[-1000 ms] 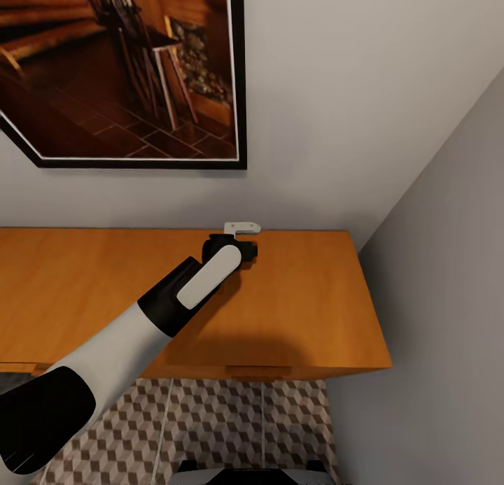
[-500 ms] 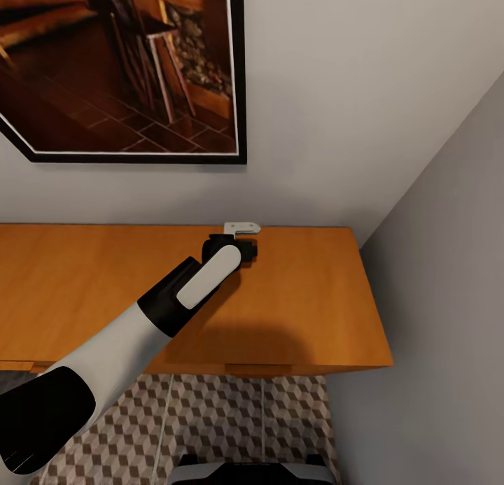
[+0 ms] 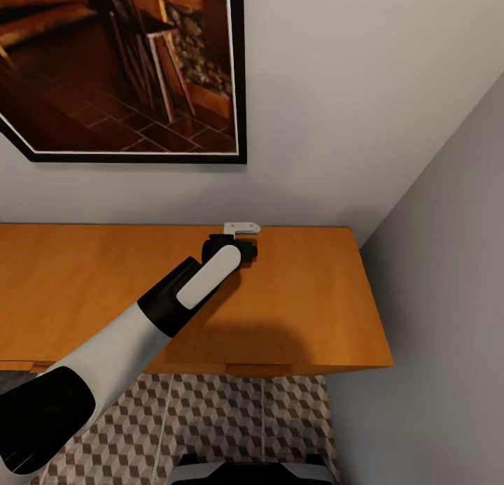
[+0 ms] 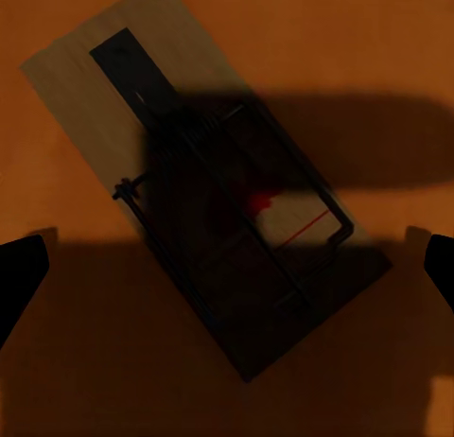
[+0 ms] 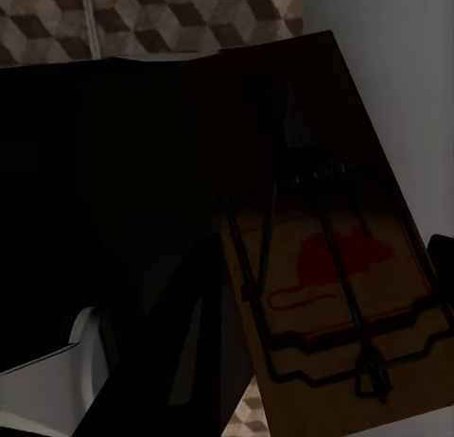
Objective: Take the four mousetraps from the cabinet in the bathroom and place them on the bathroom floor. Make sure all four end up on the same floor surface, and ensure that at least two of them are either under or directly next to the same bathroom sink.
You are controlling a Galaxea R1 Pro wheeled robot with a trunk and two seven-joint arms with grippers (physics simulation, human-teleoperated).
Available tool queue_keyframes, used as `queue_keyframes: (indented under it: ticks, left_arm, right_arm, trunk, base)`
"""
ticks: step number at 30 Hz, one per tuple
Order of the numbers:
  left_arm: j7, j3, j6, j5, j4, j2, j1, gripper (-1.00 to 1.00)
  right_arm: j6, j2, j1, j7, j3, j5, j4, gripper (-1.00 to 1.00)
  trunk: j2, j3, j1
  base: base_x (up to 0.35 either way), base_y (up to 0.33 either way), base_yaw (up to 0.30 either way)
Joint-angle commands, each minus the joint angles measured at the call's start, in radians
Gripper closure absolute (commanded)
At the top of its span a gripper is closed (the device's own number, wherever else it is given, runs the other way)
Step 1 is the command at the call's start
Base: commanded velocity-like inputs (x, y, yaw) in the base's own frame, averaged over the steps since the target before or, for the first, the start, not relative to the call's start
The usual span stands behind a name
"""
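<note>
The left end effector [image 4: 227, 257] hovers, fingers spread wide, over a flat tan wooden mousetrap [image 4: 203, 177] lying on the orange-brown wooden cabinet [image 3: 308, 310] top, near its back edge. The right end effector grips another tan mousetrap with a red mouse print [image 5: 331, 267].

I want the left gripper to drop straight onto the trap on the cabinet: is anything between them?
Nothing visible. In the left wrist view the mousetrap lies flat on the cabinet top, between the open left gripper fingertips.

1. I see two mousetraps: one mousetrap [image 4: 203, 191] on the cabinet [image 3: 308, 310], one more mousetrap [image 5: 322, 257] near my right gripper.
2. One cabinet.
3. One picture [image 3: 119, 72] on the wall.
</note>
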Motion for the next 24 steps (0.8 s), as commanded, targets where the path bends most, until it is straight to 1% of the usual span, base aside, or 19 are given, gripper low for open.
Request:
queue_keyframes:
  ticks: [1,16,24]
  left_arm:
    - [0.009,-0.002,0.003,0.007,-0.001,0.000,-0.001,-1.00]
    - [0.009,-0.003,0.003,0.007,-0.001,0.001,-0.001,-1.00]
    - [0.009,-0.003,0.003,0.007,-0.001,0.001,-0.001,-1.00]
  right_arm:
    - [-0.003,0.000,0.000,-0.003,0.009,-0.010,0.001,1.00]
    - [-0.003,0.000,0.000,-0.003,0.009,-0.010,0.001,1.00]
    - [-0.003,0.000,0.000,-0.003,0.009,-0.010,0.001,1.00]
  trunk:
    - [-0.002,-0.001,0.001]
    - [-0.002,-0.002,0.001]
    - [-0.002,-0.009,0.001]
  base:
    - [0.000,0.000,0.000]
    - [0.000,0.000,0.000]
    - [0.000,0.000,0.000]
